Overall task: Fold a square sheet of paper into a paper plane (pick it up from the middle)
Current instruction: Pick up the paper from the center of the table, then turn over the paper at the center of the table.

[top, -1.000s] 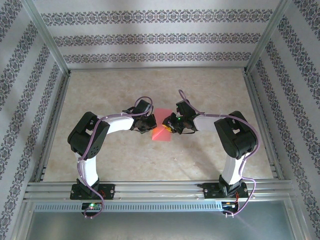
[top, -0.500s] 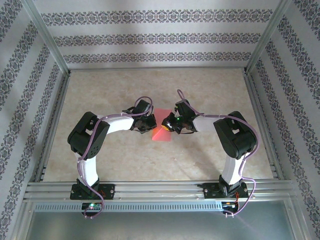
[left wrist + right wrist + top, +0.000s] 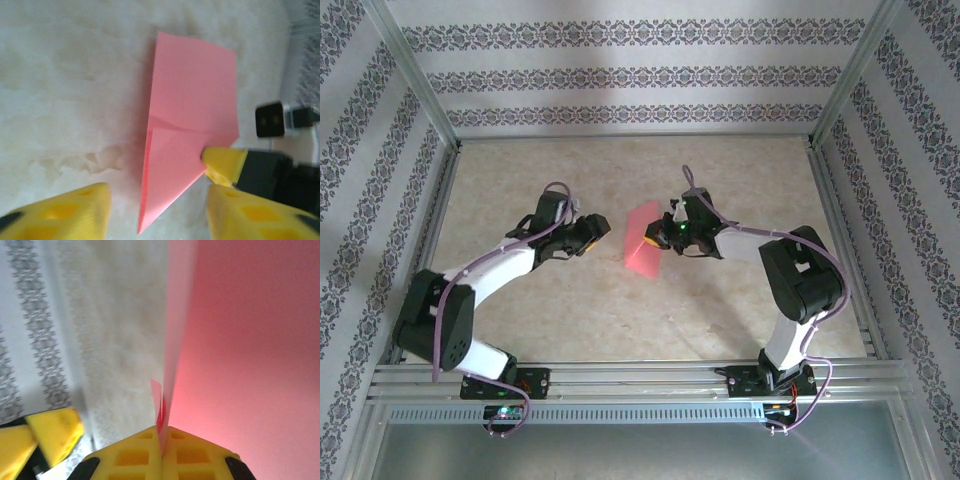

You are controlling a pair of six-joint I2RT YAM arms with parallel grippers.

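The salmon-pink sheet of paper (image 3: pixel 644 247) is partly folded, with one end brought to a point and the other still a rectangle (image 3: pixel 192 120). It hangs above the table in the middle. My right gripper (image 3: pixel 657 238) is shut on the paper's right edge, its yellow fingers (image 3: pixel 161 457) pressed together with the thin edge (image 3: pixel 172 355) between them. My left gripper (image 3: pixel 602 228) is open and stands apart to the left of the paper. Its yellow fingers (image 3: pixel 65 212) frame the pointed end in the left wrist view, not touching it.
The beige marbled table top (image 3: pixel 640 310) stretches all round the paper. Patterned walls and metal frame rails (image 3: pixel 415 85) close the cell in. The arm bases sit on the rail at the near edge (image 3: pixel 640 380).
My left arm has pulled back to the left, away from the paper, with its gripper open. The right gripper has lifted the paper slightly and turned it.
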